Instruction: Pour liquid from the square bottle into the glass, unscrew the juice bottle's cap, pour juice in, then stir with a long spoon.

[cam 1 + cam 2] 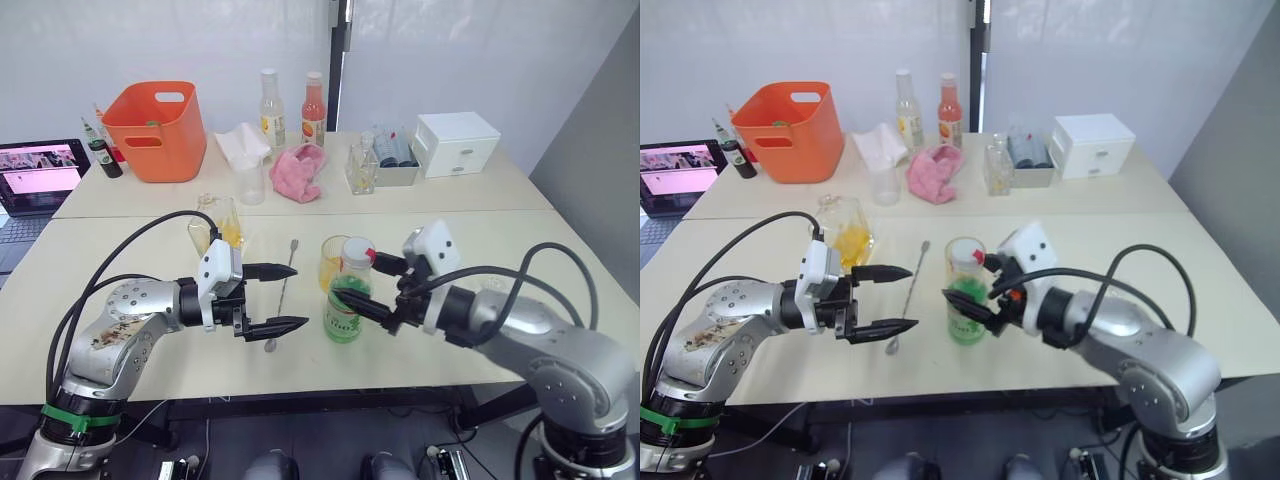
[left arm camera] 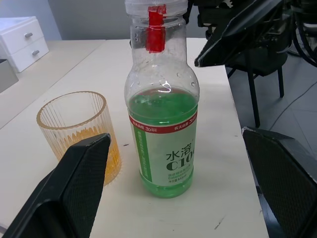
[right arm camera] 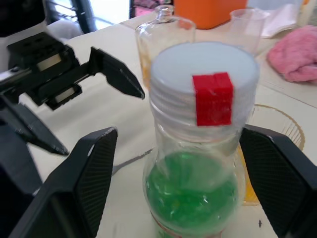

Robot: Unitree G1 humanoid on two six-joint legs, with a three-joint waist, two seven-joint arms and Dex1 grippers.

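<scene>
Juice bottle (image 1: 344,295) stands upright near the table's front edge, about mid-width, cap (image 3: 204,85) on and showing its red mark. Right beside it, toward the far edge and touching or nearly so, the glass (image 1: 333,262) already has orange-yellow liquid in its bottom. The right tool (image 1: 372,283) has its fingers spread on either side of the bottle's upper part, not clamped on it yet as far as I can judge. The left tool (image 1: 290,297) hangs spread wide too, holding nothing, pointed at the bottle from the left-edge side.

The long spoon (image 1: 283,292) lies flat on the table between the left tool and the bottle. The square bottle (image 1: 218,222) stands further back toward the left.

By the look of it, the unscrewing step is in hand. That bottle is thin plastic, roughly half full of green juice (image 2: 162,106), so it should be light and likely to dent or twist under a hard squeeze. Best hold: one tool on the stiffer shoulder or labelled body, the other on the ribbed cap. The glass so close is the hazard, brittle and easily knocked.
</scene>
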